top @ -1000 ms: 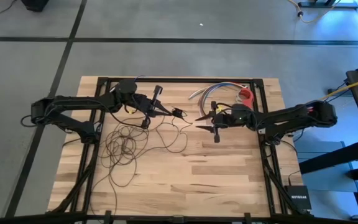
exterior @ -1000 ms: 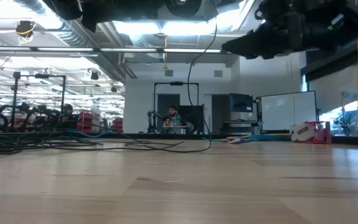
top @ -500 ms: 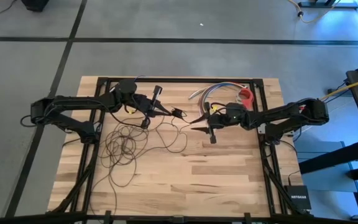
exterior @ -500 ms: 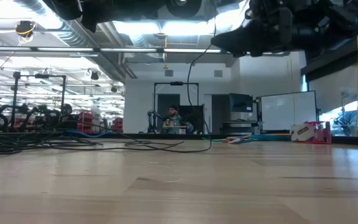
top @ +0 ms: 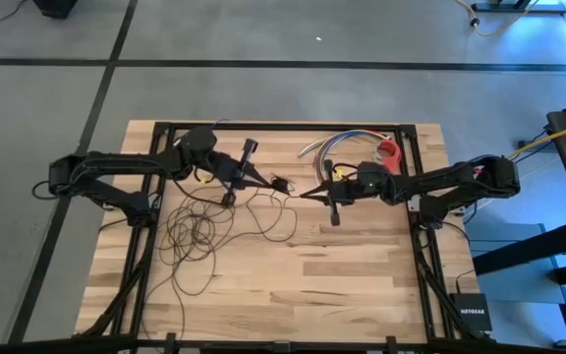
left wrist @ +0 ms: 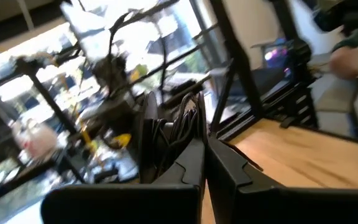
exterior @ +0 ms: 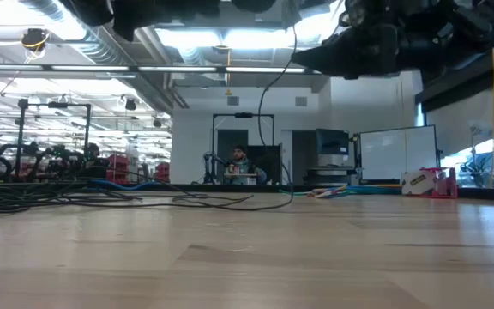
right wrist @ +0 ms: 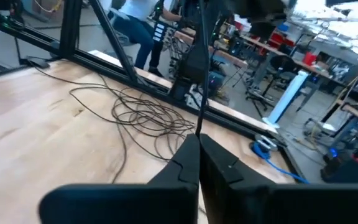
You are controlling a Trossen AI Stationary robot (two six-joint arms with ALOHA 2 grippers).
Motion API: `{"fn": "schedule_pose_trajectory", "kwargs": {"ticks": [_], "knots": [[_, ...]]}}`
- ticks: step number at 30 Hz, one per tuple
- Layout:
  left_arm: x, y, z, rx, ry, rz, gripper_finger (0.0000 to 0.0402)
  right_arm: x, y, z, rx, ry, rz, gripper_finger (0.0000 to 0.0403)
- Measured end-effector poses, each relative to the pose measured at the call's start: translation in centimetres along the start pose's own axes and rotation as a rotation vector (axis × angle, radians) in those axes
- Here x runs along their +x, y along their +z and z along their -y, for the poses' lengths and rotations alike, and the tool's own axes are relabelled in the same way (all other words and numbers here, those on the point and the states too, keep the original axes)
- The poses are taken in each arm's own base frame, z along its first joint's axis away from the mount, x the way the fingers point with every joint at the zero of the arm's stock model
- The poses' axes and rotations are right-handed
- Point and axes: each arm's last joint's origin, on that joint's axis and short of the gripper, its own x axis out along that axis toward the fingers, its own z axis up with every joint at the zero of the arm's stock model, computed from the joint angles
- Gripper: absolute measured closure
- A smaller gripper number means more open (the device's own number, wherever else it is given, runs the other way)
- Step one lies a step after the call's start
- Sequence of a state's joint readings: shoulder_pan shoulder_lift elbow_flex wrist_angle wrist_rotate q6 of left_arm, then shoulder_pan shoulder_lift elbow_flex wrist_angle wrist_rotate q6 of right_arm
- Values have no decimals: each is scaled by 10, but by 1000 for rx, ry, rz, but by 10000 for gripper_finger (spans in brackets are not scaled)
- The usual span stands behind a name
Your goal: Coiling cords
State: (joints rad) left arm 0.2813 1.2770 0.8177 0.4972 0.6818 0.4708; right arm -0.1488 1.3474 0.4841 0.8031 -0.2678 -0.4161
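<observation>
My right gripper [top: 308, 193] has snapped its jaws onto the cords [top: 199, 231], which run nine-to-three toward my left gripper [top: 268, 183], also pinching them; loops lie at tabletop's nine o'clock.

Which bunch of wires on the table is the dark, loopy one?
The thin dark brown-black cord, tangled in loops on the left of the wooden table. The multicoloured wire bundle by the far edge is short and bright.

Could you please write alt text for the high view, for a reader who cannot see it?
Seen from above, two dark arms meet over a wooden table; the right gripper is shut on the cords, the left gripper shut opposite. The loops lie loose on the table's left side.
</observation>
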Motion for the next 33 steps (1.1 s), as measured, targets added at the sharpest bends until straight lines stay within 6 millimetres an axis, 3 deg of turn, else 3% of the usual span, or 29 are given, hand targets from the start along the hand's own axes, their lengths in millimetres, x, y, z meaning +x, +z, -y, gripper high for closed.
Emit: {"fn": "schedule_pose_trajectory", "kwargs": {"ticks": [9,24,33], "knots": [[10,11,12,36,-76,81,400,19,-5,15,-29,-13,-28,400],[22,1,22,-6,-177,95,400,52,33,48,-224,16,-65,401],[26,3,24,-6,-234,161,400,68,26,55,-263,34,-110,402]]}}
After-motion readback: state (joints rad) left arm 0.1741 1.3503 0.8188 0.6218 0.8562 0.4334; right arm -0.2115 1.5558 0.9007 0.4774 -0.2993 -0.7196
